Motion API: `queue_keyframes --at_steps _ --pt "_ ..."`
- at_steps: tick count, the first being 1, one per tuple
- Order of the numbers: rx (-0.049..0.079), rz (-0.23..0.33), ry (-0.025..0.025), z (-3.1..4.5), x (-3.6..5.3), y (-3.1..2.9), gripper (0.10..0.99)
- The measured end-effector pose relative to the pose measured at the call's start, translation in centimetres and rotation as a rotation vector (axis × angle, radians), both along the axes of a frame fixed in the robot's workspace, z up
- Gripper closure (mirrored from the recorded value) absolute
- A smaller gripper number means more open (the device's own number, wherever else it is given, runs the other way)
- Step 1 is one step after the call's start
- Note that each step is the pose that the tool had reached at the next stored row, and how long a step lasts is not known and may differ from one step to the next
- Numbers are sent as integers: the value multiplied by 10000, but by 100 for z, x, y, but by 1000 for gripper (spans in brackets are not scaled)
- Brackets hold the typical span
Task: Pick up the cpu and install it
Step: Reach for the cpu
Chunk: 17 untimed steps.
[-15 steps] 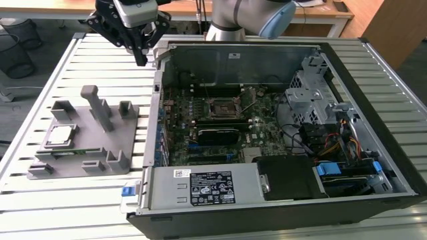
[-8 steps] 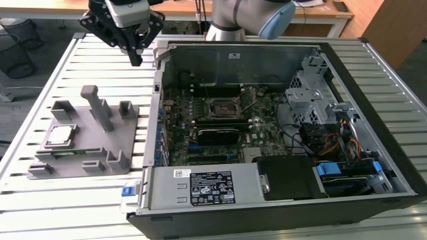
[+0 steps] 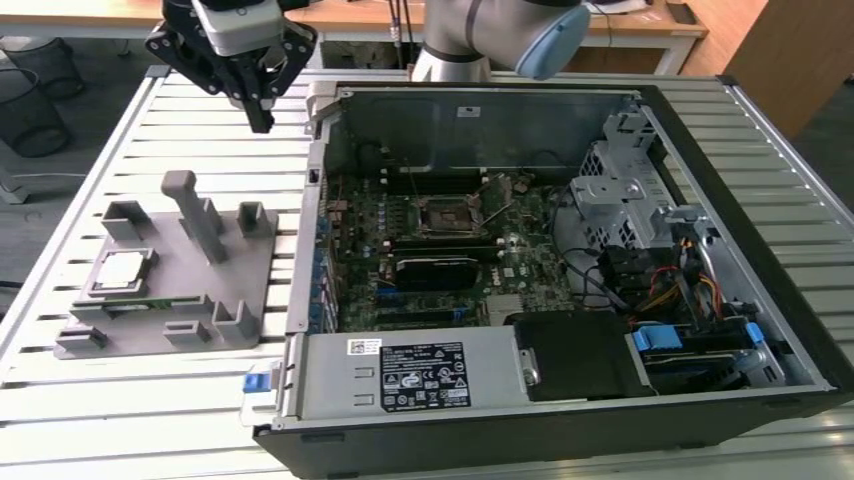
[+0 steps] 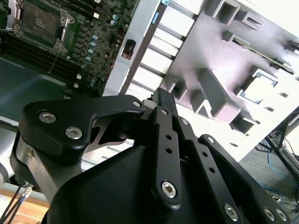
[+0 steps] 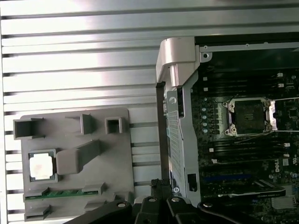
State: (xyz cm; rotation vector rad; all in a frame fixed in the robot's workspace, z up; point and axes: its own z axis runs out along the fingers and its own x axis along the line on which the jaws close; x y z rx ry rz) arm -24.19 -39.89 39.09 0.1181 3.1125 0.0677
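Surface: a white slatted metal surface (image 3: 134, 400) is carrying everything.
Case: an open black computer case (image 3: 534, 440) is lying on it.
Holder: a grey plastic holder (image 3: 260, 275) is sitting beside the case.
Gripper: the black gripper (image 3: 259, 122) is hovering, fingers pressed together, empty.
Cpu: the silver square cpu (image 3: 123, 268) is resting in the holder.

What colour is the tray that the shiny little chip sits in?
The tray is plain grey, clearest in the first wrist view.

- A slatted metal surface (image 3: 200, 400) carries everything.
- An open computer case (image 3: 534, 440) lies on it, showing its motherboard (image 3: 534, 250), a black socket frame (image 3: 443, 215) and a labelled power supply (image 3: 400, 375).
- A grey holder (image 3: 254, 290) sits beside the case, on the exterior view's left.
- A green memory stick (image 5: 63, 193) lies in one of its slots.
- Wire baskets (image 3: 30, 120) stand on the floor.
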Motion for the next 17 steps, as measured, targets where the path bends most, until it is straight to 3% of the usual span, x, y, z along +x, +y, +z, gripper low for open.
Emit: queue_keyframes --at_steps 17 --pt "0 1 0 -10 -189 0 980"
